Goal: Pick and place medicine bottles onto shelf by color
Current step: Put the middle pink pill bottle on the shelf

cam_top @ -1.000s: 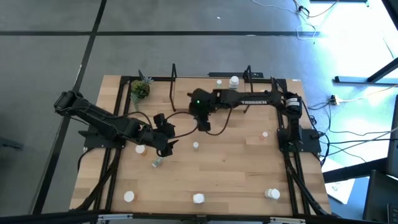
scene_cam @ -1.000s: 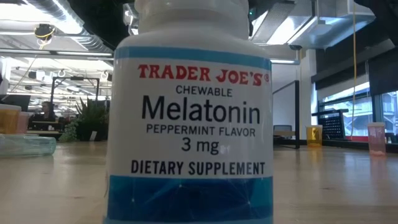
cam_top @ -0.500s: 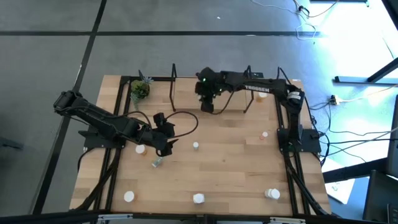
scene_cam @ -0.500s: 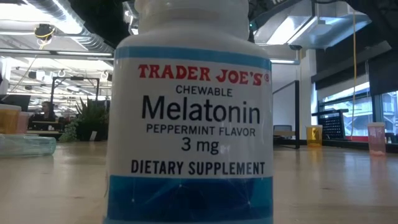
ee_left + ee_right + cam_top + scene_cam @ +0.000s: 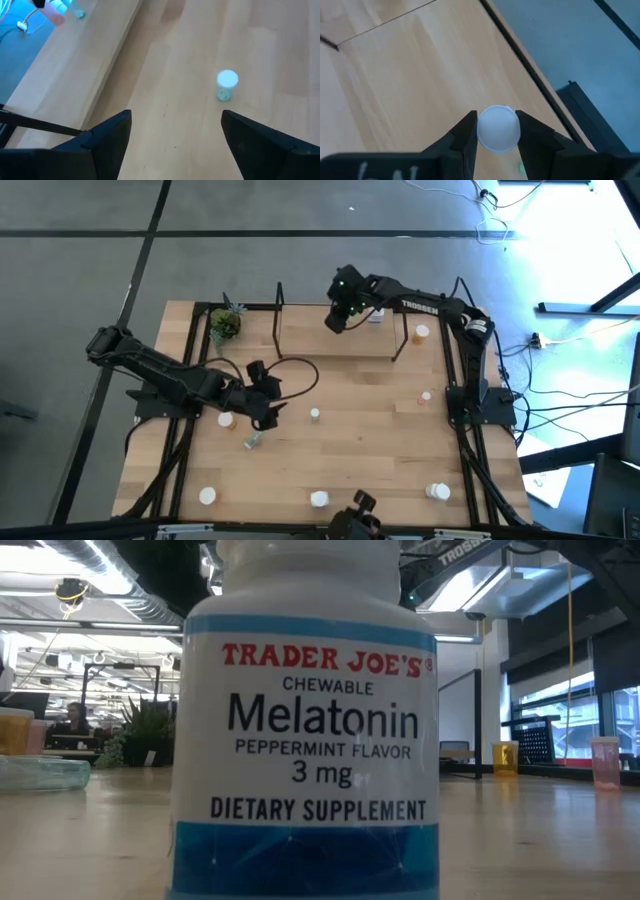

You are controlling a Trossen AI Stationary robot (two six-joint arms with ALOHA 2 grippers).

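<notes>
My right gripper (image 5: 340,318) hovers over the far part of the shelf (image 5: 320,345), a light-wood board with black end frames, and is shut on a small white-capped medicine bottle (image 5: 498,128). My left gripper (image 5: 264,408) is open and empty over the table's left middle. Its fingers stand apart, with a pale green bottle (image 5: 227,85) standing upright on the wood beyond them. A white bottle (image 5: 376,314) stands on the shelf next to my right gripper. My right gripper pinches the bottle at its white cap (image 5: 498,131) between its two fingers (image 5: 466,136), one on each side. The fingers come from above, pointing down. The bottle stays upright with its cap up. Its body and bottom are hidden under the cap.
Loose bottles stand about the table (image 5: 380,430): near my left gripper (image 5: 225,420), one lying (image 5: 252,442), at centre (image 5: 314,415), on the right (image 5: 425,395), and along the near edge (image 5: 207,496). A potted plant (image 5: 225,325) stands far left. A large melatonin bottle (image 5: 305,720) fills the low view.
My right gripper has carried the bottle from above the table's middle toward the far edge and a little to the right, over the shelf. A dark object has come into view at the table's near edge.
</notes>
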